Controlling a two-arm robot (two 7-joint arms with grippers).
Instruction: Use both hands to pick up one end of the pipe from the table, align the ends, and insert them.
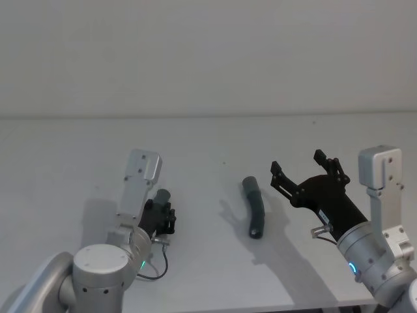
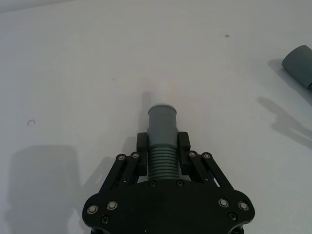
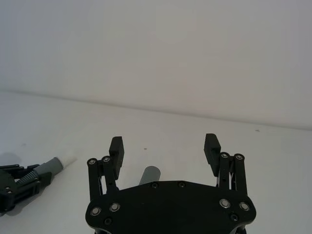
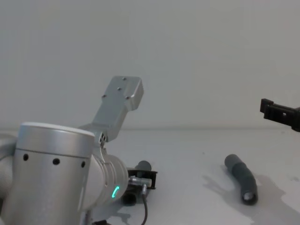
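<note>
No text, label, brand, number or sign can be read in any view. The left gripper (image 2: 163,144), right gripper (image 1: 297,163), held pipe piece (image 2: 163,124), second pipe piece (image 1: 254,207) and desk (image 1: 195,140) bear no legible marking.

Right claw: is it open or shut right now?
Open. The right claw holds nothing; its fingers stand wide apart, raised beside the loose pipe piece lying on the table.

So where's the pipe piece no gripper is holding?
The loose pipe piece lies flat on the table, right of centre in the head view, just left of the open right gripper and well right of the left gripper holding the other piece.
</note>
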